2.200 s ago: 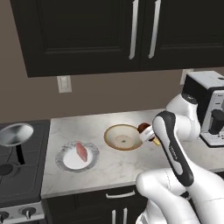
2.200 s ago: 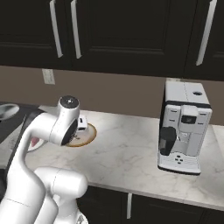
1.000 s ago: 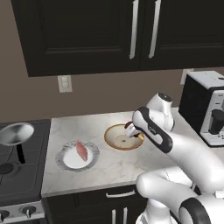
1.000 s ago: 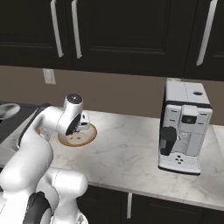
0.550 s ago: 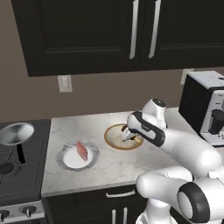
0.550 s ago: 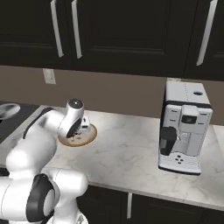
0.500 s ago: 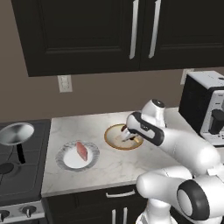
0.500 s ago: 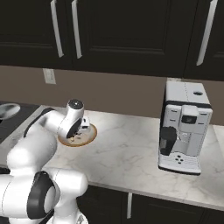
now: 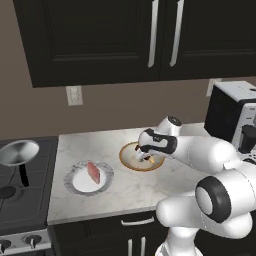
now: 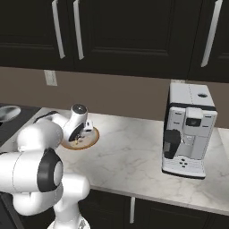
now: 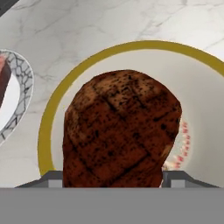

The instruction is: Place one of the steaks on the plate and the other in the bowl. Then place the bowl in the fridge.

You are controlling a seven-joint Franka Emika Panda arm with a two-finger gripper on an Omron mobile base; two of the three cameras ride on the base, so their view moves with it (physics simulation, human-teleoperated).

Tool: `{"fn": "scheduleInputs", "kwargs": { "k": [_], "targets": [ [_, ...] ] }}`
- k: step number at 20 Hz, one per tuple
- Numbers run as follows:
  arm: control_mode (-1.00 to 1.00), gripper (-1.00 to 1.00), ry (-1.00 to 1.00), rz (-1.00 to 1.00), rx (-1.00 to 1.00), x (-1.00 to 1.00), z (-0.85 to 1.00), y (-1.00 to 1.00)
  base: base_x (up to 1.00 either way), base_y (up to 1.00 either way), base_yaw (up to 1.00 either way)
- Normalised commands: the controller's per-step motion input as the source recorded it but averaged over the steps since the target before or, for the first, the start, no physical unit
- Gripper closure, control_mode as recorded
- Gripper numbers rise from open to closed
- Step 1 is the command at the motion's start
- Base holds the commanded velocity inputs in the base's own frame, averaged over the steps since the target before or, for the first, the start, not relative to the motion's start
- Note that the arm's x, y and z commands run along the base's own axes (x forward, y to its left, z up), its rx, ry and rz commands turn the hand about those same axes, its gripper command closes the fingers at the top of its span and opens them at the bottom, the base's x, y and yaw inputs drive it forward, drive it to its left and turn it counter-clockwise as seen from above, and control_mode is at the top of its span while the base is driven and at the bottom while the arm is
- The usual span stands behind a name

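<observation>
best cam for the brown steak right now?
Hand view: the brown steak sits large between the fingers, over the gold-rimmed dish. Both base views mostly hide it behind the gripper; just small bits of it are visible.

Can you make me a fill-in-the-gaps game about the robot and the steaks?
1. The gripper holds the ___ steak over the bowl.
2. The red steak lies on the white ___.
3. The coffee machine stands to the ___ of the bowl.

Missing words: brown; plate; right
</observation>
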Motion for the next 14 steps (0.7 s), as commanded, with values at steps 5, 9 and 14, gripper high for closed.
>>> {"fn": "scheduleInputs", "kwargs": {
  "k": [5, 9, 14],
  "targets": [
    [-1.00, 1.00, 0.00, 0.00, 0.00, 0.35, -0.19, 0.00, 0.00, 0.00, 0.00],
    [-1.00, 1.00, 0.00, 0.00, 0.00, 0.34, -0.25, 0.01, 0.00, 0.00, 0.00],
    [-1.00, 1.00, 0.00, 0.00, 0.00, 0.27, -0.27, 0.04, 0.00, 0.00, 0.00]
  ]
}}
